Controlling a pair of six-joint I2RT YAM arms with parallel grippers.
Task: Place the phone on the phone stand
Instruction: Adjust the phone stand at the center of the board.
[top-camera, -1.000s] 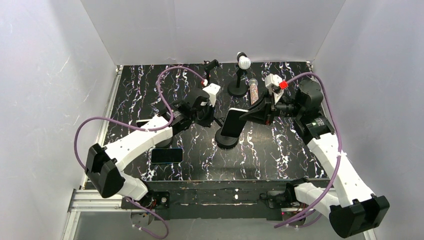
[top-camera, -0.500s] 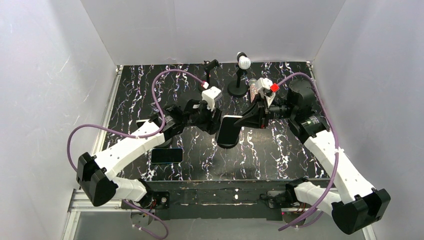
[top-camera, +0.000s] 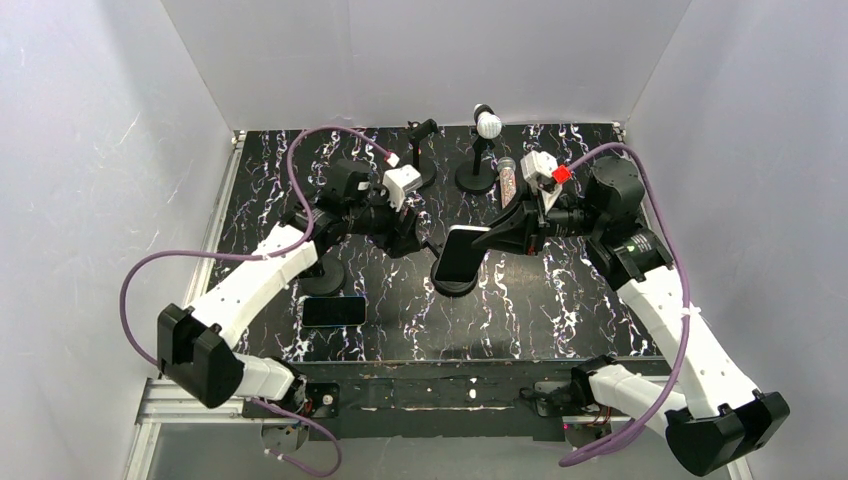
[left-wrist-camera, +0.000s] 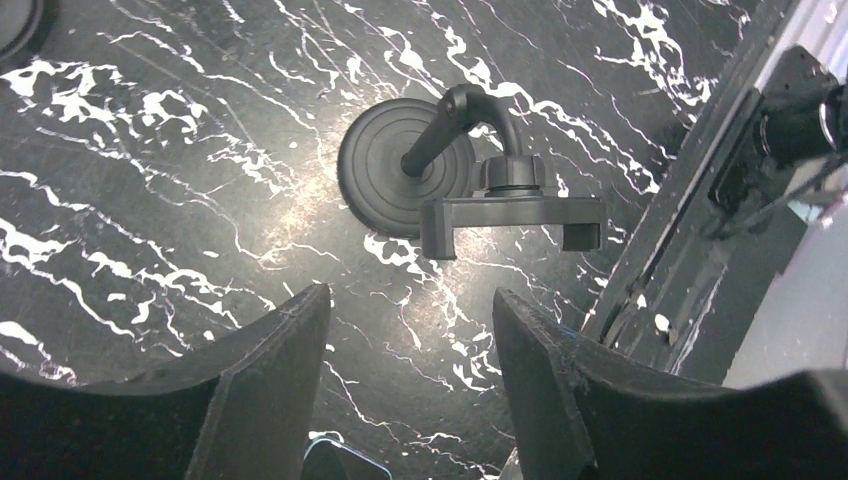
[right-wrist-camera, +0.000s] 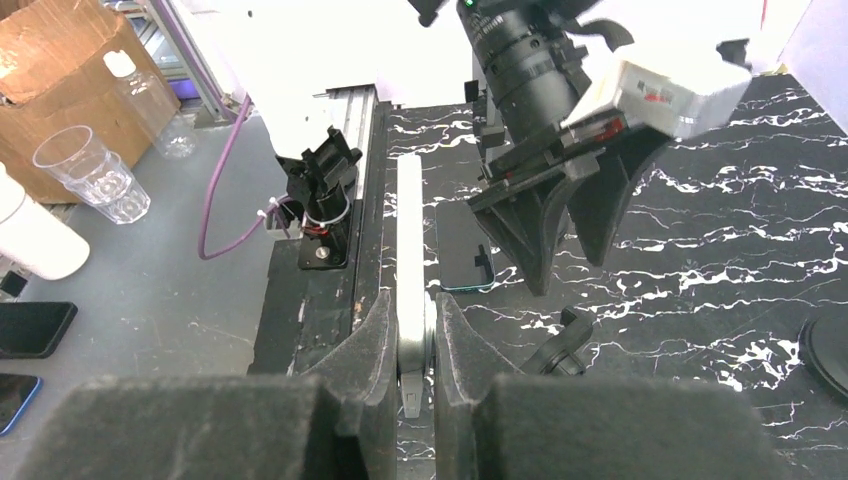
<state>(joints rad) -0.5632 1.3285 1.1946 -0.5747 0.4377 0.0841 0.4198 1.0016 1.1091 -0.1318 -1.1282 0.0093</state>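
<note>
The right arm reaches toward centre, its right pincer pinching the phone by its faces, aloft over the black marbled surface. The left arm extends across, its left pincer spread wide, hovering above the phone stand. White walls enclose the surface, where a second phone lies flat; from above, the held phone overlaps a round base, so contact cannot be judged.
</note>
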